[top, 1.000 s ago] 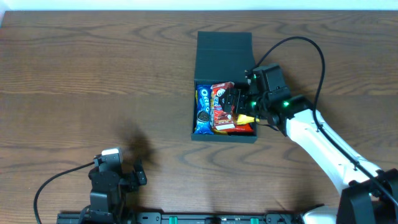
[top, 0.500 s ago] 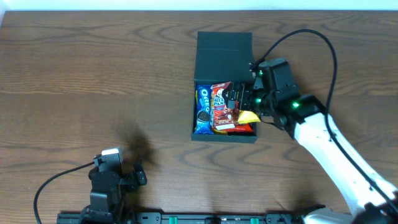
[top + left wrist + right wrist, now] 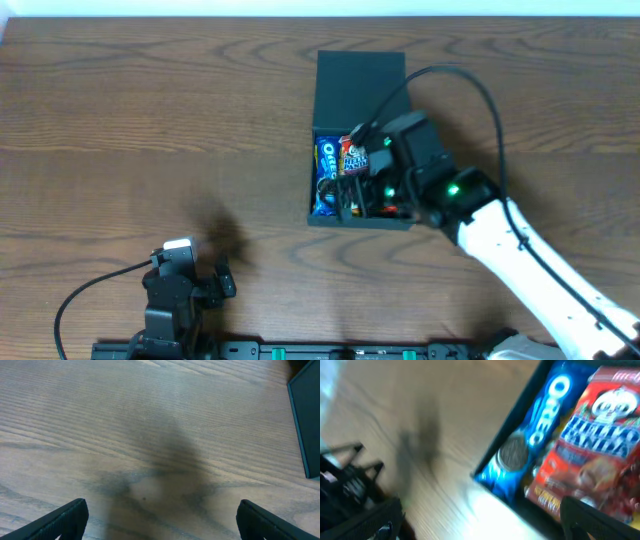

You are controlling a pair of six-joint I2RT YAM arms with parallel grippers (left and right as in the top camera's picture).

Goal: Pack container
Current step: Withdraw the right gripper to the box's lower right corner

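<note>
Overhead: container (image 3: 340, 222) long axis near-to-far, lid (image 3: 360, 88) open at far end; left fingers (image 3: 65, 517) and right fingers (image 3: 605, 522) apart, empty.

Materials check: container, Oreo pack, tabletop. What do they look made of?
container: matte, even dark teal, no glare; rigid plastic or coated board, can't tell which.
Oreo pack: looks like glossy printed film, soft sheen on the wrapper.
tabletop: dark brown wood grain, low sheen; real wood or laminate, unclear.
</note>
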